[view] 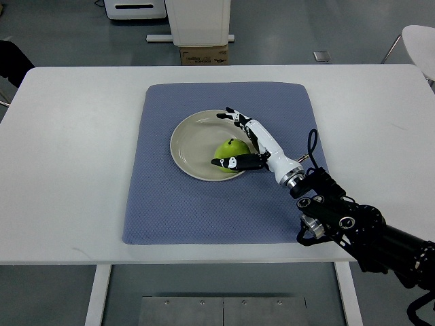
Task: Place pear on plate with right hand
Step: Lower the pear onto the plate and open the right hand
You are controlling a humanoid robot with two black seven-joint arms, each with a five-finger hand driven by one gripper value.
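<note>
A green pear sits on the right part of a beige round plate, which lies on a blue-grey mat. My right hand, white with black fingertips, reaches in from the lower right over the plate. Its fingers stretch out beyond the pear's far side and do not touch it. The thumb lies along the pear's near side. The hand is open, with the pear resting between thumb and fingers. My left arm does not show.
The mat covers the middle of a white table. A white cabinet base and a cardboard box stand on the floor beyond the far edge. Part of a white chair shows at the top right.
</note>
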